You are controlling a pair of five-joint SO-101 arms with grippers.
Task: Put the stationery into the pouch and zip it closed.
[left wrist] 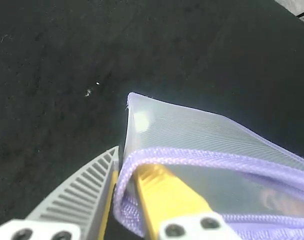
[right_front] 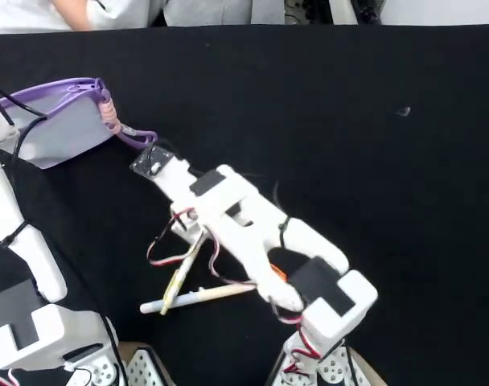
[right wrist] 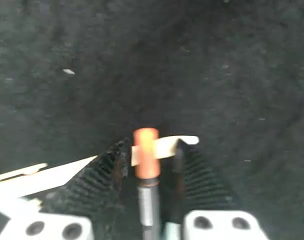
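At far left of the table [right_front: 349, 121]: pouch [right_front: 63, 129], translucent with purple zip trim, mouth along its top edge, strap end towards the centre. Not flat; one side is lifted.

Left gripper [left wrist: 128, 162]: pinching the pouch [left wrist: 202, 130] at its purple rim, yellow finger inside the mouth, grey finger outside. Judged purpose: to prop the opening and stop the pouch sliding when something is pushed in.

Right gripper [right wrist: 151, 147]: closing around an orange-tipped pen [right wrist: 145, 165], which stands lengthwise between the jaws with its tip pointing out ahead. This suits an end-first entry. From above, the right gripper's fingers sit just beside the loose pencil and pen, well away from the pouch.

Loose on the cloth under the right arm are a yellow pencil [right_front: 180, 273] and a white pen [right_front: 208, 294], crossing at their lower ends, well apart from the pouch.

Judgement: loading is under way, with several items not yet collected and the zip open. Risk: the tip may catch the trim rather than clear the mouth.
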